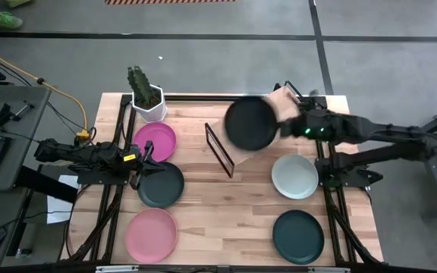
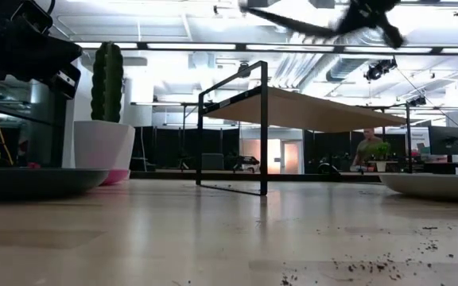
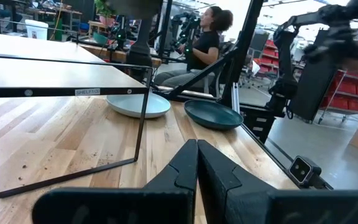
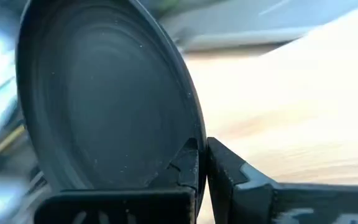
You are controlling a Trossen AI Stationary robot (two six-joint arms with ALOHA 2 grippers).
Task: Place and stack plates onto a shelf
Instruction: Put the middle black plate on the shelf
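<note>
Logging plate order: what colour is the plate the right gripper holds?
Dark charcoal plate, clearest in the high view.

A round, shallow dark charcoal matte plate hangs above the light wooden board shelf on its thin black wire frame, its rim pinched between the right gripper's fingers, its face spreading away from the fingertips, tilted.
</note>
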